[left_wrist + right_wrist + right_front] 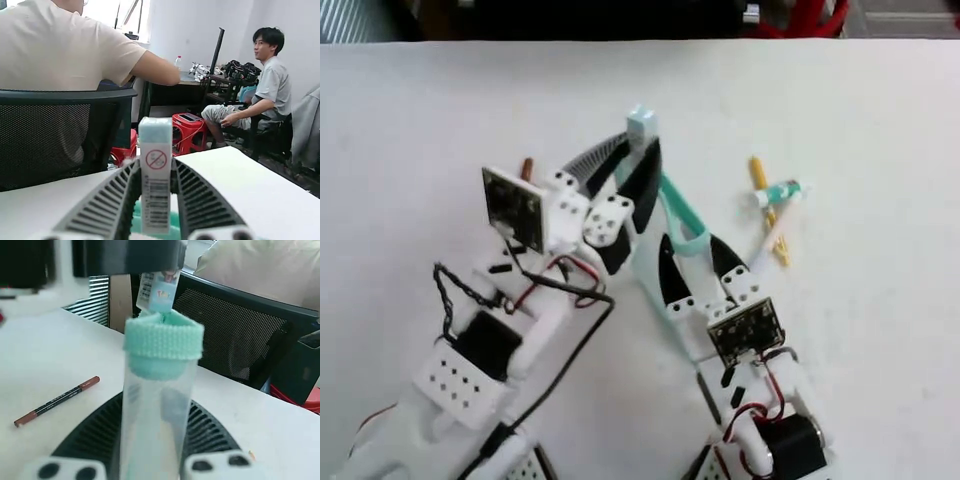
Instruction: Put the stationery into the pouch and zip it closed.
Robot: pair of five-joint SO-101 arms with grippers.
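Clamping a slim pale-blue box (155,145) between its ribbed fingers, the left gripper (640,143) sits near the middle of the table (420,120), with the box end sticking out past the fingertips. Just below it stands the pouch (162,345), a clear sleeve with a teal band round its mouth. The right gripper (157,410) holds the pouch by its body, one dark finger pressed to each side. In the right wrist view the mouth is open and faces the box, and the box end meets the teal rim. Whether the box has gone inside cannot be told. In the high view the pouch runs at a slant from the right gripper up to the left one, with a teal strip along its edge. More stationery lies on the table to the right of the pouch, apart from both grippers. It includes a yellow pencil (760,178) and a small teal-and-white tube (782,192) that crosses it. A brown pencil (55,401) lies flat on the table on the other side, and in the high view it pokes out behind the left arm's wrist.
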